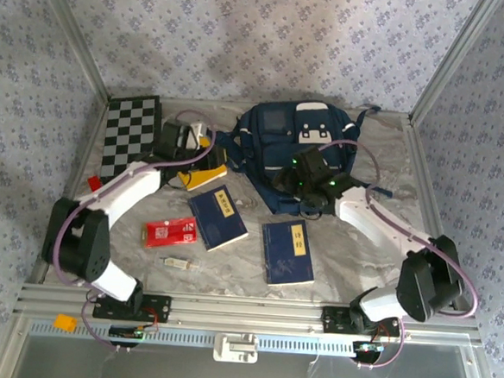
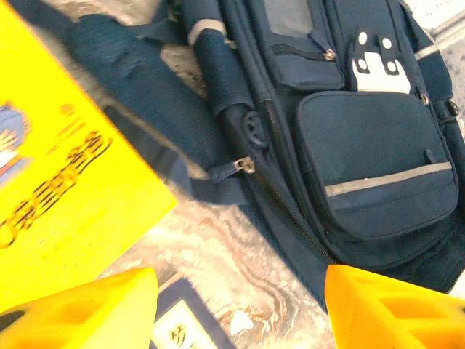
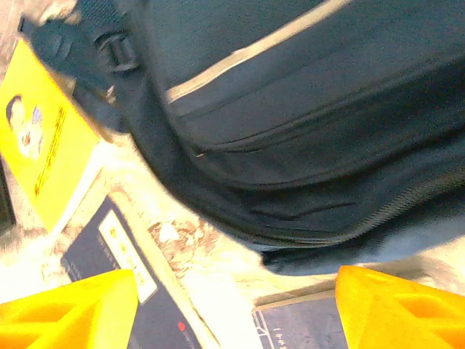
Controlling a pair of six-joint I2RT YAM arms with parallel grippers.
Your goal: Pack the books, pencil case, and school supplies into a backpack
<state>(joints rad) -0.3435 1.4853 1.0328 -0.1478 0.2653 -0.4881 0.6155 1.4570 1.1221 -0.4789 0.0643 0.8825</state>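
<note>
- Navy-blue fabric backpack (image 1: 281, 139): far centre of worktop (image 1: 360, 248).
- Yellow paperback book (image 1: 202, 179): just left of backpack.
- Two dark blue paperback books (image 1: 218, 217), flat red pencil case (image 1: 170, 232), pale translucent stick (image 1: 176, 262): nearer, loose on worktop.
- Left end effector (image 2: 240, 305), right end effector (image 3: 236, 305): jaws apart, empty.

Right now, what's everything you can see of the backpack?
The backpack is navy fabric, lying flat at the back centre of the marbled table, front upward. A front pocket carries a pale stripe; above it sit a white buckle patch and a smaller zipped pocket. The zips seen in the wrist views look closed. Dark straps trail left toward the yellow book. The right gripper hangs open above its near edge; contact cannot be told.
</note>
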